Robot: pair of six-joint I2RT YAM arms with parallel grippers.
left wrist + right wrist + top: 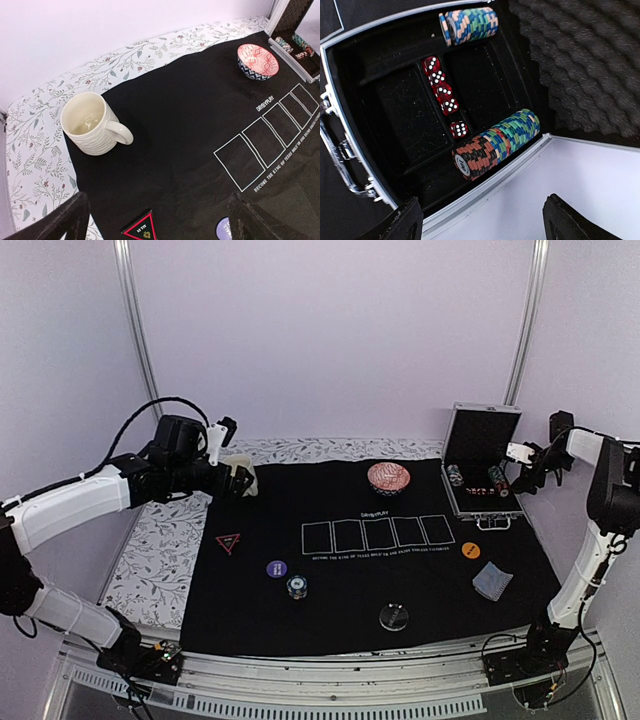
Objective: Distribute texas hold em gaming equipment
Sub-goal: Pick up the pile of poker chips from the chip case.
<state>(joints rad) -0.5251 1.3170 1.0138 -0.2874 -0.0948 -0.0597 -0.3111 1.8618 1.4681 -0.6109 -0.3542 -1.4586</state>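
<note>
The black mat [370, 570] holds a red-edged black triangle [228, 542], a purple disc [277, 568], a small striped chip stack [296, 586], a clear disc [394, 617], an orange disc [470, 550] and grey-blue-backed cards [492, 580]. My left gripper [236, 480] is open and empty, above the mat's back left by the cream mug [90, 123]; the triangle [141, 229] and the purple disc [223, 229] lie below between its fingers. My right gripper [523, 472] is open and empty over the right rim of the open case [350, 165], which holds chip rolls [495, 142] and red dice [442, 90].
A red patterned bowl [388, 478] stands at the back middle of the mat, also in the left wrist view [257, 61]. The silver case [480, 465] stands open at the back right, lid upright. A floral cloth [150, 560] borders the mat on the left. Five card outlines [378, 533] mark the mat's middle.
</note>
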